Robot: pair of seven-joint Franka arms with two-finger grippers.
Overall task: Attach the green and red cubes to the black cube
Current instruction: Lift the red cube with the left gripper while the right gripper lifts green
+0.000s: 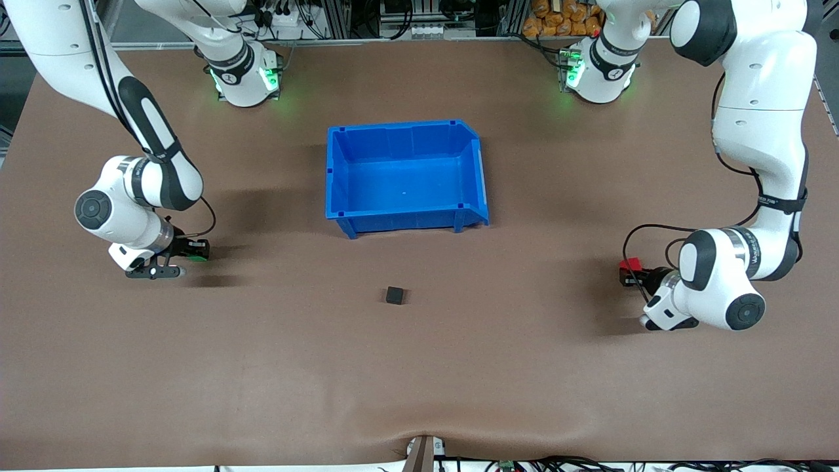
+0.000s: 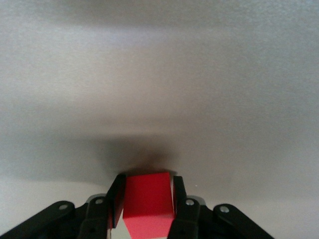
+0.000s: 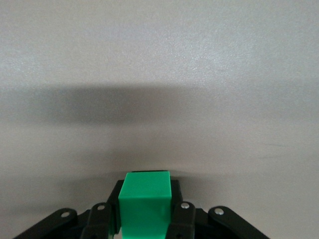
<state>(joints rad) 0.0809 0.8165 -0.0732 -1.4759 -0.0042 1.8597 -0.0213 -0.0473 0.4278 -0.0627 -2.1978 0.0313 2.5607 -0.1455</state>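
Your left gripper [image 2: 147,209] was still closing around the red cube [image 2: 148,206], fingers not yet pressed against two opposite faces, with part of the cube sticking out past the fingertips. Your right gripper [image 3: 144,211] held the green cube [image 3: 145,206], clamped on both sides with the front face exposed. Both sat low over bare table [image 1: 419,367], the left one toward the left arm's end, the right one toward the right arm's end, each well apart from the black cube [image 1: 394,295].

That black cube lay loose near the middle of the table, nearer the front camera than the blue bin [image 1: 406,176], and nothing held it. That was your main risk, as I judged it: if you pushed one coloured cube against it alone, it would likely slide or twist away instead of joining. Bringing both in from opposite sides called for matching height and squared faces; a tilted cube could meet on an edge and slip in your grip.
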